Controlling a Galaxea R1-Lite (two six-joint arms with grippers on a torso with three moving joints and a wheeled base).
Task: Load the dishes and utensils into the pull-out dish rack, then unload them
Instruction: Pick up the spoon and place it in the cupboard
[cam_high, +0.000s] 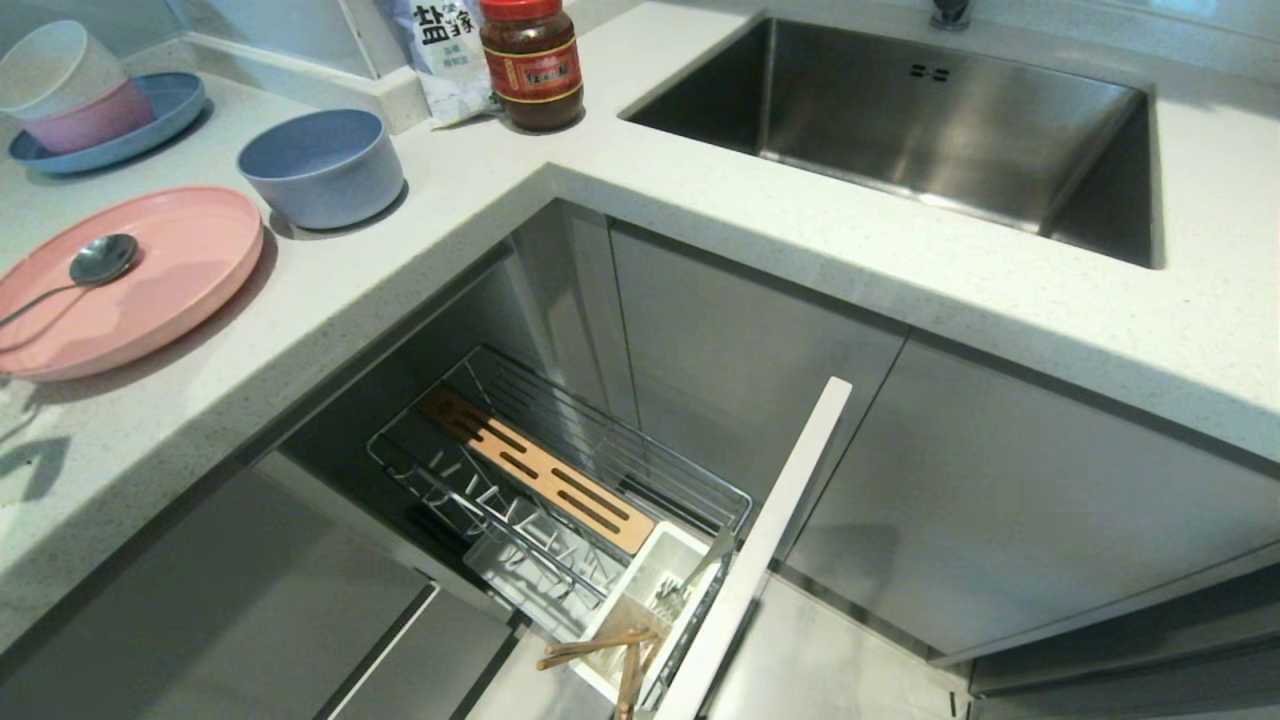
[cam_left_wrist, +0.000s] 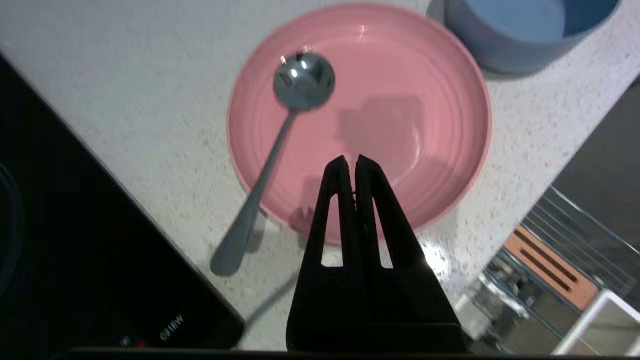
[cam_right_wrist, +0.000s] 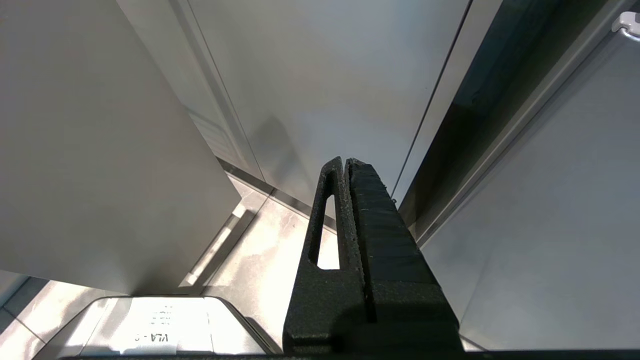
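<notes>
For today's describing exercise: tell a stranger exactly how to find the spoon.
Start at the white counter, left of the sink. Find the pink plate beside the blue bowl. The spoon lies there, bowl on the plate, handle over its rim: the only steel thing on the counter.

I see a pale speckled counter (cam_high: 700, 230) wrapping an inside corner, with a steel sink (cam_high: 930, 110) sunk into its far run. My left hand (cam_left_wrist: 350, 161) hangs over the near run, pressed closed. Right under its tips lies the pink plate (cam_high: 150, 290), flat on the counter. The spoon (cam_high: 85, 270) rests with its bowl on the plate, the handle end reaching out over the rim. Just beyond the plate stands the blue-grey bowl (cam_high: 320, 165). Farther off sit a blue plate (cam_high: 150, 125) carrying stacked bowls, a sauce jar (cam_high: 532, 65) and a salt bag (cam_high: 445, 55).
</notes>
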